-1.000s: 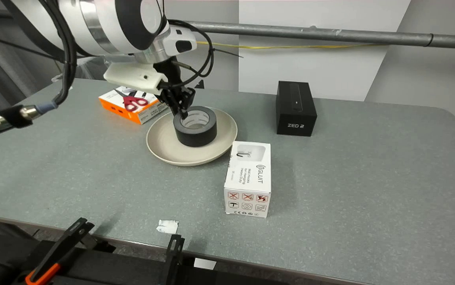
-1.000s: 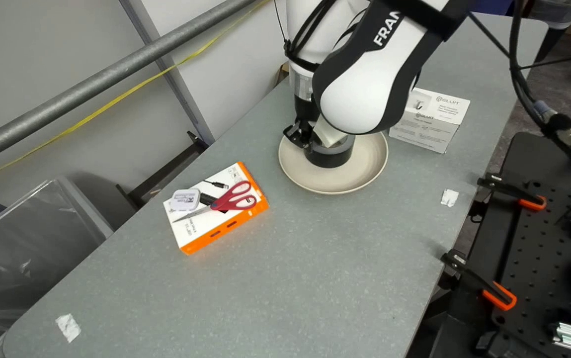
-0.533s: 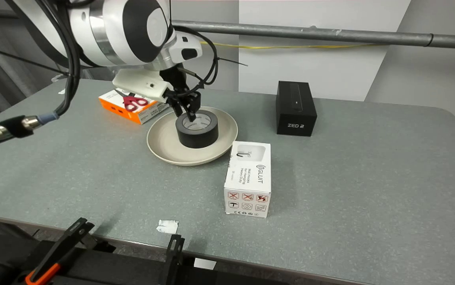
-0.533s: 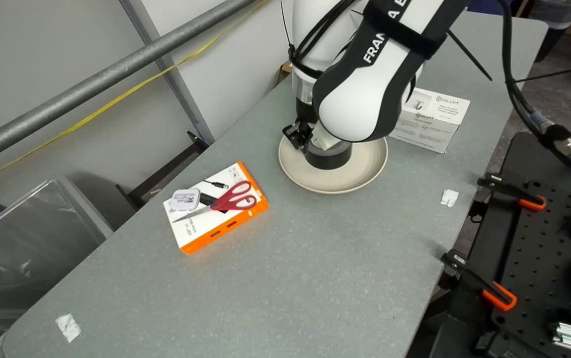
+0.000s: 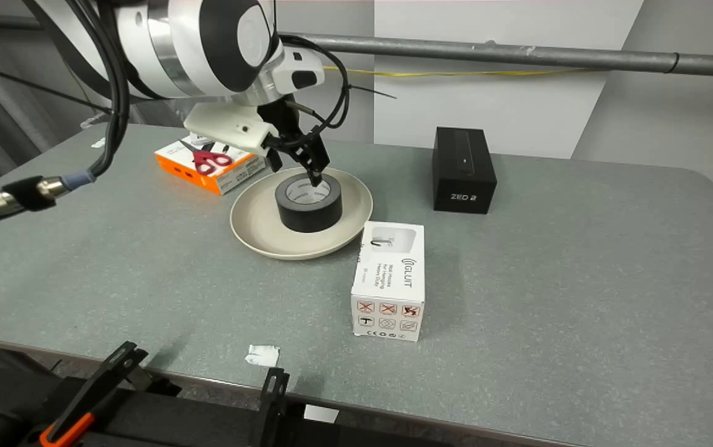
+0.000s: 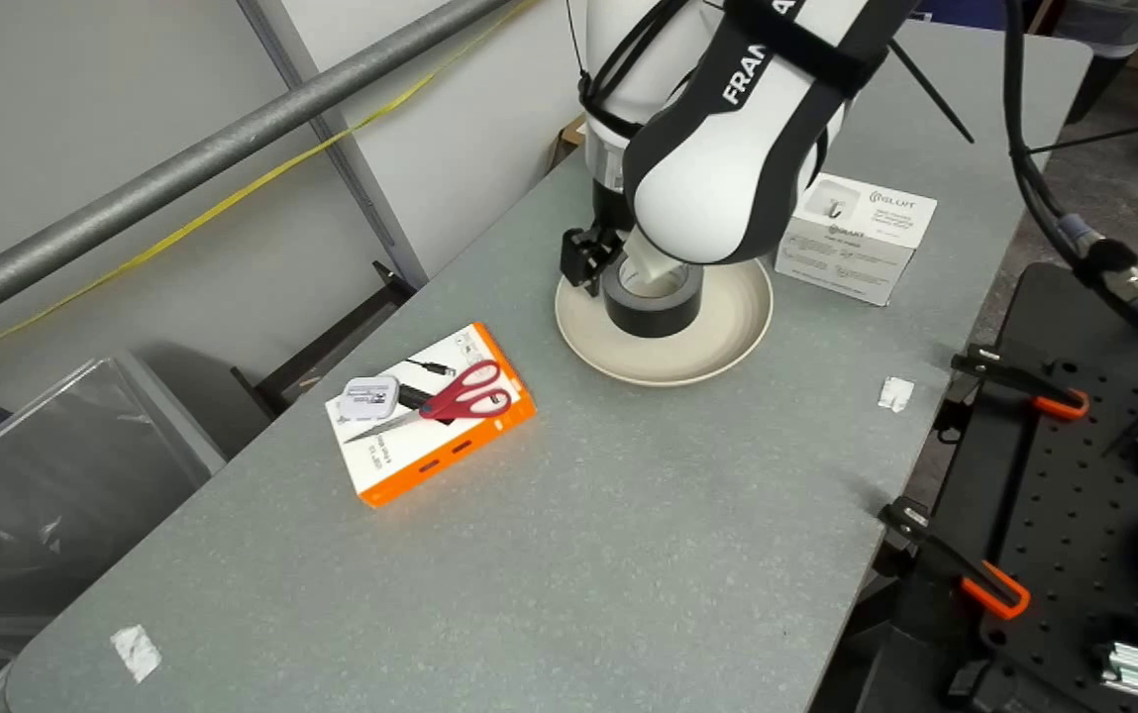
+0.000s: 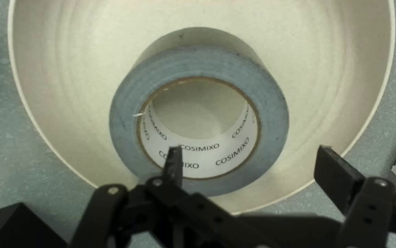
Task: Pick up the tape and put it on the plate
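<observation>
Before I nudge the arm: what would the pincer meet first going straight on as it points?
Probably the tape; in the wrist view, one finger of the open pincer overlaps it, the other the plate. Depth is unclear; a finger might enter the tape's hole instead.

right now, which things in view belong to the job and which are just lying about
Job: tape; plate under it; gripper, open.
Lying about: black ZED 2 box; white hook box; orange-and-white box; scissors and small white case on it.
</observation>
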### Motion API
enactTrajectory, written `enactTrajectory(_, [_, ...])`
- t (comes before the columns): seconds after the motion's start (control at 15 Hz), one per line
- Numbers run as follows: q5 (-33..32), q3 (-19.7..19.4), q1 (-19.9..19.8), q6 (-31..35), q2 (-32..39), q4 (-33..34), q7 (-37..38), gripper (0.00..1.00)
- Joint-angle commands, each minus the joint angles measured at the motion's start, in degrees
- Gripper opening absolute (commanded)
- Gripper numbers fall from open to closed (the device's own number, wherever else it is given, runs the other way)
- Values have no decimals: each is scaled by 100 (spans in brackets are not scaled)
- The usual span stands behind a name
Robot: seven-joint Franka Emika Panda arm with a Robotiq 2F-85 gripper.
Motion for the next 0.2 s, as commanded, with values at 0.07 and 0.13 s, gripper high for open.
enactTrajectory(0.07, [118,-66,80,-97,7,45,-101,100])
enactTrajectory(0.13, [117,-66,81,-103,7,53,-100,100])
